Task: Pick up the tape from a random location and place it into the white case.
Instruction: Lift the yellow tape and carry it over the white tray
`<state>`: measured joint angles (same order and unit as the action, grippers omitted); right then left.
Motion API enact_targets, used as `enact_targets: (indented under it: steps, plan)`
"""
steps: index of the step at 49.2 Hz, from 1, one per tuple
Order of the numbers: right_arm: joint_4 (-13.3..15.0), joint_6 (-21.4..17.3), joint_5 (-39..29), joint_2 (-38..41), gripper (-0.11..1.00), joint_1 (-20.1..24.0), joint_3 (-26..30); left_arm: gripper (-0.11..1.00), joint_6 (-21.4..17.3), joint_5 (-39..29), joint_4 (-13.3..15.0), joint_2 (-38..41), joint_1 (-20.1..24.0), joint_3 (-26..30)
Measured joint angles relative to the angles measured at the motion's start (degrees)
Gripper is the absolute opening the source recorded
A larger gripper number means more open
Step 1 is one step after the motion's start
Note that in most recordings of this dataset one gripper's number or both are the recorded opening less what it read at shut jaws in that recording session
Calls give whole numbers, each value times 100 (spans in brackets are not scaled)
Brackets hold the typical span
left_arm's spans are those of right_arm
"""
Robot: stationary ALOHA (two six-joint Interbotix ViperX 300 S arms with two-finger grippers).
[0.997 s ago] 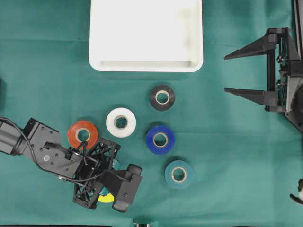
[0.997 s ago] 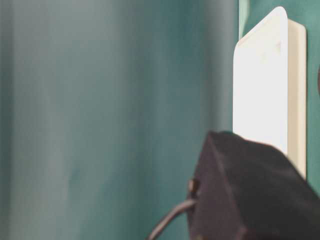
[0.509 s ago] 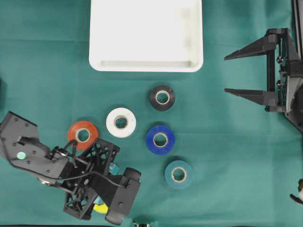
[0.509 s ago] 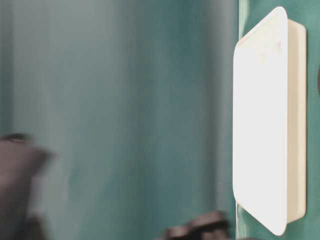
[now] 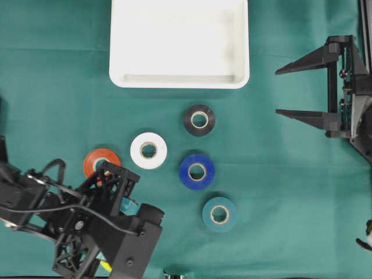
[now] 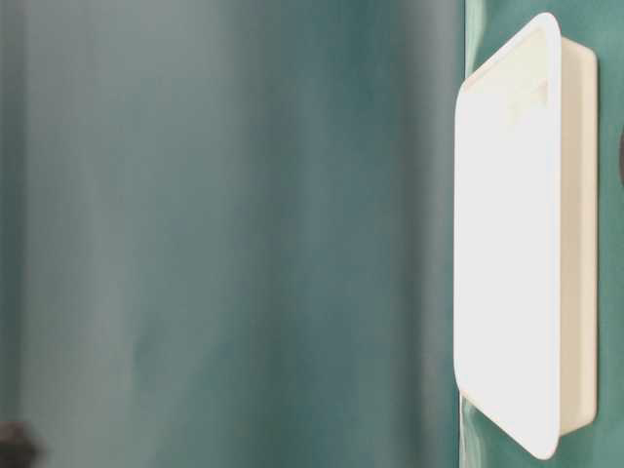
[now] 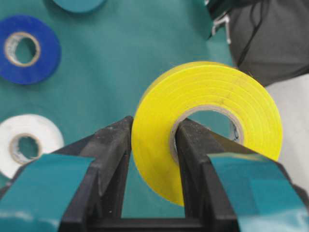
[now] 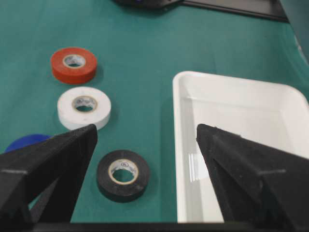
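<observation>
left tool (image 7: 153, 145) lifted, clamping yellow tape (image 7: 207, 121), right tool (image 5: 285, 90) agape, white case (image 5: 179, 79) bare

Overhead looks straight down; both wrist views sit close, sharing the white roll (image 7: 26, 142) with it

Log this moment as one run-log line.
left claw: shut on yellow tape, one finger through its core | right claw: open, holding nothing | case: no tape inside | five rolls on cloth
</observation>
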<state>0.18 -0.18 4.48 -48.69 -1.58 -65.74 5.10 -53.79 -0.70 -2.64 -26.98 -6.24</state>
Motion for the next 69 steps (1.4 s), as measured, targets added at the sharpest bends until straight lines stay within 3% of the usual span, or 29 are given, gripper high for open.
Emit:
enact_targets:
  steps: [23,69]
  plan:
    - [0,0,-26,0,92,0,9,23,-9,-1099,-9,-26,0,984]
    - [0,0,-35,0,92,0,9,23,-9,-1169,-18,-35,18,1037]
